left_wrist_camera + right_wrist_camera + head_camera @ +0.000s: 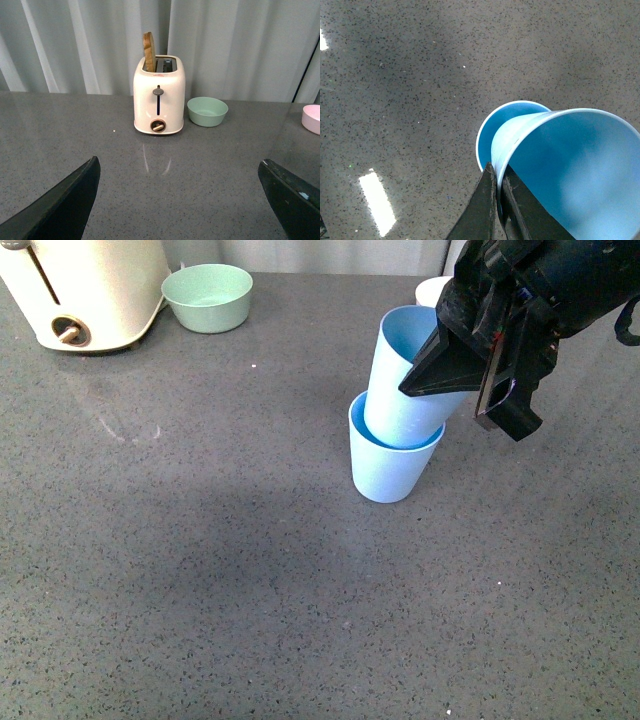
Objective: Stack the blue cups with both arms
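Two pale blue cups show in the front view. One blue cup (385,468) stands upright on the grey counter. The second blue cup (405,390) leans tilted with its base inside the first. My right gripper (448,375) is shut on this tilted cup's rim, one finger inside and one outside. In the right wrist view the held cup (570,170) fills the corner, the lower cup's rim (487,131) peeks out behind it, and my right gripper (497,180) pinches the wall. My left gripper (180,200) is open over bare counter, holding nothing.
A cream toaster (85,290) with a slice of bread (149,51) stands at the back left, a green bowl (208,297) beside it. A pink bowl (312,118) sits at the far right edge of the left wrist view.
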Tool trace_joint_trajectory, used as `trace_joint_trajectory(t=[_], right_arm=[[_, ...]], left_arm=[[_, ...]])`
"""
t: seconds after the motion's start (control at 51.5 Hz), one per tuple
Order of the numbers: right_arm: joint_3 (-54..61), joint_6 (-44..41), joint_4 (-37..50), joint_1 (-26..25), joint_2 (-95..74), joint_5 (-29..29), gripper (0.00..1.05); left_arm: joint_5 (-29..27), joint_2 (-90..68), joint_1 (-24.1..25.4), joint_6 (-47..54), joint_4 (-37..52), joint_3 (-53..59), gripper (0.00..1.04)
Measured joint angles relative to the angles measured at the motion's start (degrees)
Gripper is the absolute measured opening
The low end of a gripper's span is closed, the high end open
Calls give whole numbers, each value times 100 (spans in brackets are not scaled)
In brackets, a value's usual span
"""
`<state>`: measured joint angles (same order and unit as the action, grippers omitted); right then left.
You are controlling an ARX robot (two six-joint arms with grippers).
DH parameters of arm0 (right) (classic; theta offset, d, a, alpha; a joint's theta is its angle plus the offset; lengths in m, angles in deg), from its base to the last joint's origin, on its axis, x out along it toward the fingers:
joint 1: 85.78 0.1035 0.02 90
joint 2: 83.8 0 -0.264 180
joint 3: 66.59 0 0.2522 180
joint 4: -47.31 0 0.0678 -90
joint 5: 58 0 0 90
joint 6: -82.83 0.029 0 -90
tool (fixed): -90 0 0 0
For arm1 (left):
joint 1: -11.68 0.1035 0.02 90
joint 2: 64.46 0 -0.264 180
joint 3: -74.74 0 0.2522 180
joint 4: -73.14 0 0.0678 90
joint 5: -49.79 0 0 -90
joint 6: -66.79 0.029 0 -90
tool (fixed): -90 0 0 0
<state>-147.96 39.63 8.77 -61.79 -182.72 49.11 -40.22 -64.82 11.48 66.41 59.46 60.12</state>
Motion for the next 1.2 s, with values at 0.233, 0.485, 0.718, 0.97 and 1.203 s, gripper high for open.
trace_joint_trajectory(t=[0.233,0.485,0.718,0.97,1.203], right_arm=[[0,7,44,28,-66,-28,21],[0,140,70,-50,61,127,66],[625,868,1058,-767,1386,723,97],[2365,2406,3154,-1460,3423,-179,89],[4516,4129,5816,-1635,4336,-2433,39]], left_arm=[[0,2,0,0,0,0,96],[0,0,0,0,0,0,96],[0,2,0,0,0,0,96],[2,0,0,-2,0,0,96],[4,0,0,0,0,0,96]])
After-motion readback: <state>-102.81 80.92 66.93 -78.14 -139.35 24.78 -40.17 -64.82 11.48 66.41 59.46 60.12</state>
